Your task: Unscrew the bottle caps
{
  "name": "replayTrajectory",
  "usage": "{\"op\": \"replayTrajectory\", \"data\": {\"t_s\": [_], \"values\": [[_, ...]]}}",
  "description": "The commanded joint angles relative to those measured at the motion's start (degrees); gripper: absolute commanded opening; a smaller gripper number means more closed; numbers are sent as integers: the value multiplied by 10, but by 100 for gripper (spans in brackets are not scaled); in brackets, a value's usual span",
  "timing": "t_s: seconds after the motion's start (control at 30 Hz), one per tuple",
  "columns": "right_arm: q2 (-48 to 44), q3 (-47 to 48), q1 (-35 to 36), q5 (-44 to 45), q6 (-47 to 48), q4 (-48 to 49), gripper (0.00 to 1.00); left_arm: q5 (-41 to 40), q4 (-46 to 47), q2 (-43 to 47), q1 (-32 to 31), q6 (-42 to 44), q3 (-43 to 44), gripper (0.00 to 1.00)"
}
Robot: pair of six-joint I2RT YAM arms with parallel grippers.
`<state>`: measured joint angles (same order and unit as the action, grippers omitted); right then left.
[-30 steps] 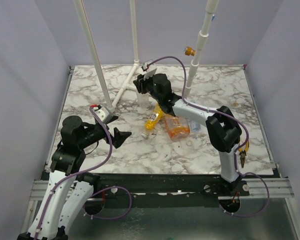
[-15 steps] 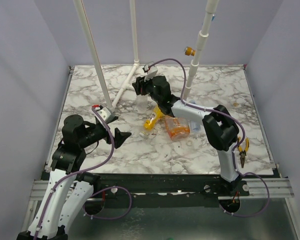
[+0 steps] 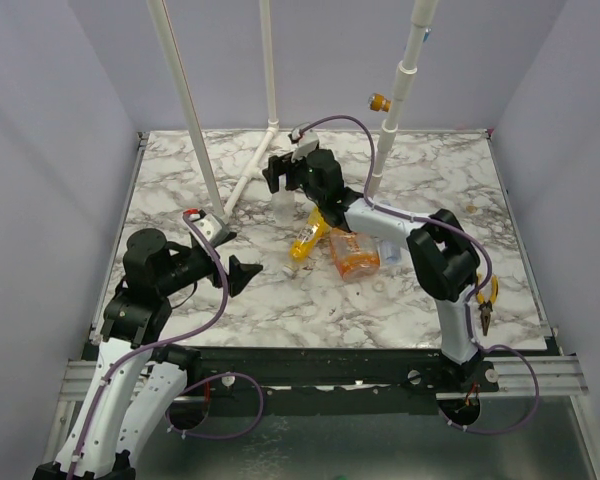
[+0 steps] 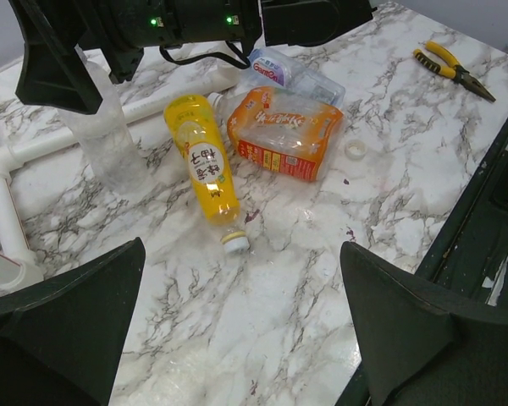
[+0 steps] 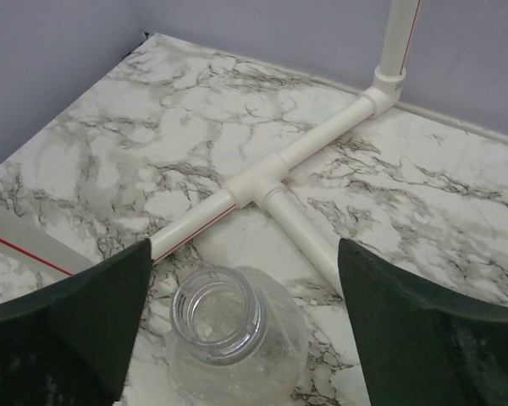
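Observation:
A small clear bottle (image 5: 229, 334) stands upright with its mouth bare and no cap on it. My right gripper (image 5: 241, 338) hovers open over it, one finger on each side, neither touching. From above, that gripper (image 3: 283, 183) sits just over the bottle (image 3: 283, 206). A slender yellow-orange bottle (image 4: 205, 169) lies on its side with its pale cap (image 4: 234, 242) on. Beside it lie a squat orange bottle (image 4: 286, 131) and a clear blue-labelled bottle (image 4: 292, 74). One loose cap (image 4: 354, 150) rests on the marble. My left gripper (image 4: 241, 330) is open and empty, well short of the bottles.
A white pipe frame (image 5: 271, 182) lies on the marble table (image 3: 180, 180) just behind the clear bottle, its uprights rising at the back. Its yellow-orange knob (image 3: 380, 101) hangs at the back right. Yellow-handled pliers (image 3: 486, 305) lie near the right front edge.
My right gripper's jaws have gone from shut to wide open at the top of the small clear bottle. The left arm has not moved.

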<state>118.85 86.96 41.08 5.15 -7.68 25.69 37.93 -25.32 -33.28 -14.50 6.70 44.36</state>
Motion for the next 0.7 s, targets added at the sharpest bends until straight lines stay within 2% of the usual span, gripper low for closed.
{"op": "replayTrajectory", "data": {"t_s": [0.0,0.03,0.17,0.37,0.5,0.67], "values": [[-39,15,-2,18,9,-34,96,13,-2,-6,-2,8,22,99],[-46,13,-1,23,9,-42,100,12,-1,-7,-2,9,22,99],[-100,-10,-2,54,-10,-91,100,11,-2,-11,-2,13,25,99],[-193,-89,28,99,-94,-208,100,14,-2,-21,-2,19,30,99],[-215,-121,75,132,-158,-310,100,14,-1,-23,-2,25,32,99],[-218,-156,95,140,-223,-361,100,19,-1,-25,-2,28,39,99]]}}
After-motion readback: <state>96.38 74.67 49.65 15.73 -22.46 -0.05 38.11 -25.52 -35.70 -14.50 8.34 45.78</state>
